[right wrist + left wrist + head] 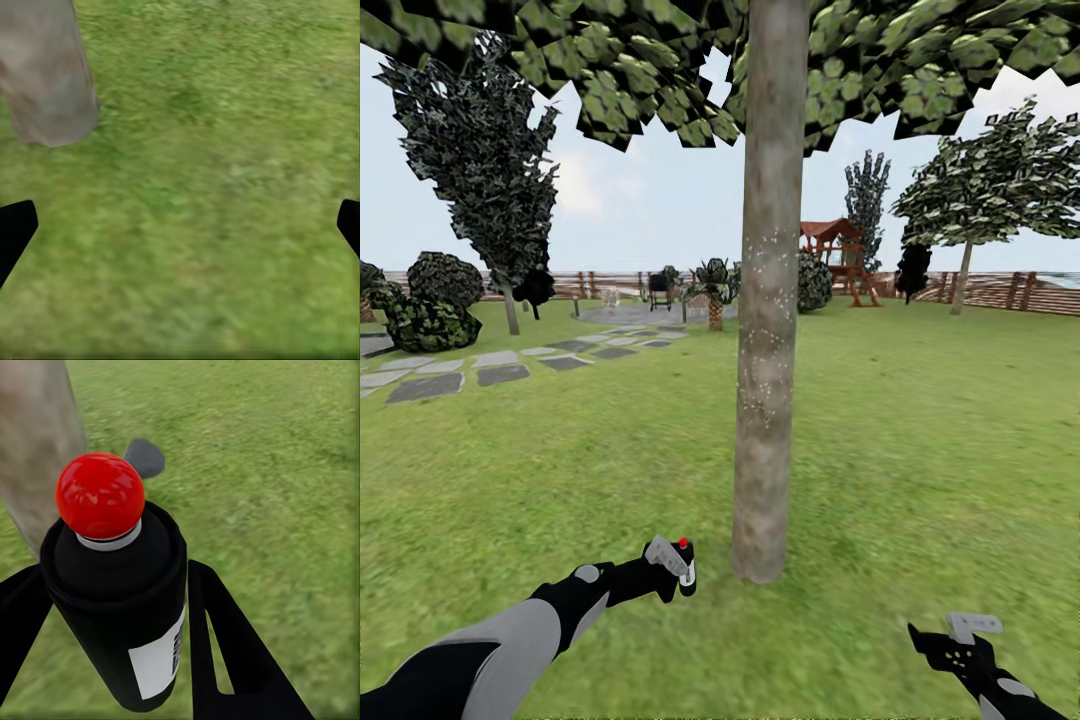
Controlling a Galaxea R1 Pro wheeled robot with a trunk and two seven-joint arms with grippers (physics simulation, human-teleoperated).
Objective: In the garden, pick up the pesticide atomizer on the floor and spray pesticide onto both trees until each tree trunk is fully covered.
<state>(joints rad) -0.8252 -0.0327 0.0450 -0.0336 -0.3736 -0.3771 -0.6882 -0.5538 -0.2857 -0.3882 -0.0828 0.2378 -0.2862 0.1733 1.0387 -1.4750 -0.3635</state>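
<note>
Head view, sprayer: the left gripper [678,572] is clenched on the pesticide atomizer [685,566], red dot up, held low and just beside the base of the near tree trunk [768,330].
Head view, trunk cover: pale specks show on the middle of the trunk; the lowest and upper stretches look bare, so the job on this tree appears partly done.
Head view, second tree: another broad-leaved tree [963,275] stands well apart by the wooden fence [1000,292], its trunk apparently untreated.
Head view, right gripper [972,632]: it hangs low over the lawn [920,420], released and holding nothing.
Head view, risk: the sprayer sits low, so spray may miss the higher bark; the far side of the trunk is hidden and could stay bare unless the robot circles it.
Left wrist view, sprayer: a dark can [120,607] with a red cap and a white label sits between two black fingers [225,652], the trunk [37,457] just behind it.
Left wrist view, risk: the grasp looks to be around the body only; a tilt could let the can slip onto the grass.
Left wrist view, contents: the can is opaque, so its fill cannot be judged.
Right wrist view, gripper: black fingertips [15,229] stand wide apart at the edges over grass, near the trunk base [49,82].
Right wrist view, risk: a swing of this arm could knock the trunk.
Containers: none other than the can is seen.
</note>
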